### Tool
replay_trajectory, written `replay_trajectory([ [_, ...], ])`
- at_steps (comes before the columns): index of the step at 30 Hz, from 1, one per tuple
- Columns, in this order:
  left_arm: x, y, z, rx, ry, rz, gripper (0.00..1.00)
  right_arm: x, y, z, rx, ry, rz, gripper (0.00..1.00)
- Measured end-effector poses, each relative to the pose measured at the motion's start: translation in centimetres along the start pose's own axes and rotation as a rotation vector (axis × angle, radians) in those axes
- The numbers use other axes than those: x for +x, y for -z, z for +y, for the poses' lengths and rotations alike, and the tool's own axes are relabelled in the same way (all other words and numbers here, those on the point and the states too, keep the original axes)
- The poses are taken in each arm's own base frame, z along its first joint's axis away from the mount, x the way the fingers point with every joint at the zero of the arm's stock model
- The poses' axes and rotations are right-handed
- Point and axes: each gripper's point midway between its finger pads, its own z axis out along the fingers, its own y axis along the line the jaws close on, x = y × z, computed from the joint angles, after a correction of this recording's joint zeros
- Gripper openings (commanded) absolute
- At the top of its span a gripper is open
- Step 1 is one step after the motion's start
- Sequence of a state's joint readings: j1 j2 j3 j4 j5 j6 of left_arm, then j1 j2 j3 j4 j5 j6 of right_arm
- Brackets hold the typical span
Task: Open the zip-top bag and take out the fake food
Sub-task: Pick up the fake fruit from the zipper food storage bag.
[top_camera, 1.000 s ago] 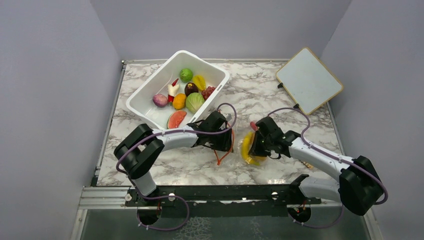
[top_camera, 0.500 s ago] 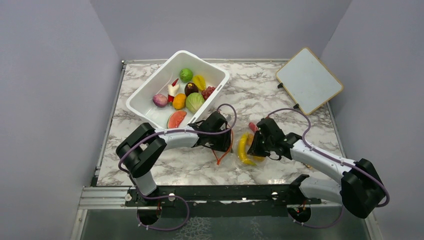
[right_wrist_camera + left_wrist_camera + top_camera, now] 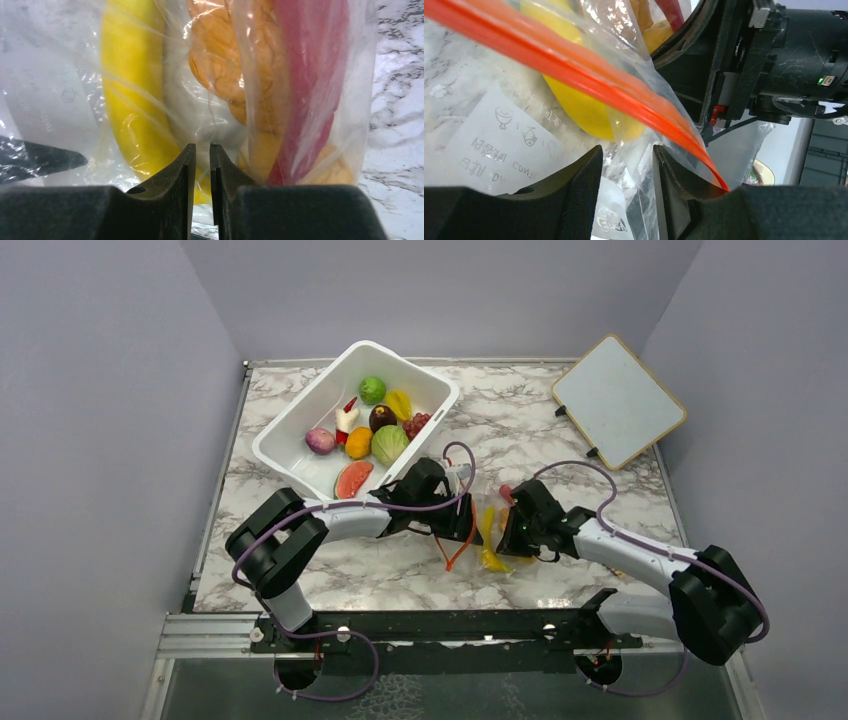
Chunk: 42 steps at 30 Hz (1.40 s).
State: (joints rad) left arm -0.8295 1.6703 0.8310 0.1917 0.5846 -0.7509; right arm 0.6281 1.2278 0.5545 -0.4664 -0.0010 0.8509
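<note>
I have the zip-top bag (image 3: pixel 487 530) between both arms; left end effector (image 3: pixel 626 165) is part open by the strip, right end effector (image 3: pixel 200 160) nearly shut but empty at the opposite side; banana (image 3: pixel 132 110) lies lengthwise between.

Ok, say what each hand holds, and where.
Neither holds the bag: left hand is empty near the orange zip strip; right hand is empty beside the banana.

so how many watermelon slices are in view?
1: watermelon slice at the near end of the white tub. The red piece inside the bag is unclear; more may be hidden.
</note>
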Motion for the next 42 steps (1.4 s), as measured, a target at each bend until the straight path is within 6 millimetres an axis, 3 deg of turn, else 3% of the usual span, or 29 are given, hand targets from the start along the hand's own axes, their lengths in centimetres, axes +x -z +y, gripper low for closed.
replay_trajectory([
  [4, 0.0, 0.1, 0.4, -0.021, -0.001, -0.001, 0.44, 0.1, 0.2, 0.3, -0.054, -0.008, -0.016, 0.18],
  [10, -0.7, 0.7, 3.2, -0.213, 0.013, -0.026, 0.42, 0.2, 0.4, 0.5, -0.067, -0.019, -0.017, 0.18],
  [15, -0.8, 1.3, 4.5, -0.29, 0.023, -0.026, 0.4, 0.0, 0.5, 0.6, -0.073, -0.022, -0.023, 0.18],
  [25, -1.9, 0.6, 4.6, -0.309, 0.032, -0.036, 0.41, 0.4, 0.3, 0.9, -0.086, -0.026, 0.006, 0.17],
  [29, -1.5, -0.1, 5.4, -0.314, 0.053, -0.018, 0.41, 0.9, -0.3, 1.0, -0.097, -0.027, 0.026, 0.17],
  [33, -0.6, -0.7, 6.1, -0.323, 0.084, 0.01, 0.45, 1.1, -0.6, 1.2, -0.114, -0.035, 0.031, 0.17],
  [42, -0.8, -1.1, 5.6, -0.294, 0.117, -0.009, 0.54, 1.3, -0.6, 1.6, -0.142, -0.049, 0.036, 0.17],
])
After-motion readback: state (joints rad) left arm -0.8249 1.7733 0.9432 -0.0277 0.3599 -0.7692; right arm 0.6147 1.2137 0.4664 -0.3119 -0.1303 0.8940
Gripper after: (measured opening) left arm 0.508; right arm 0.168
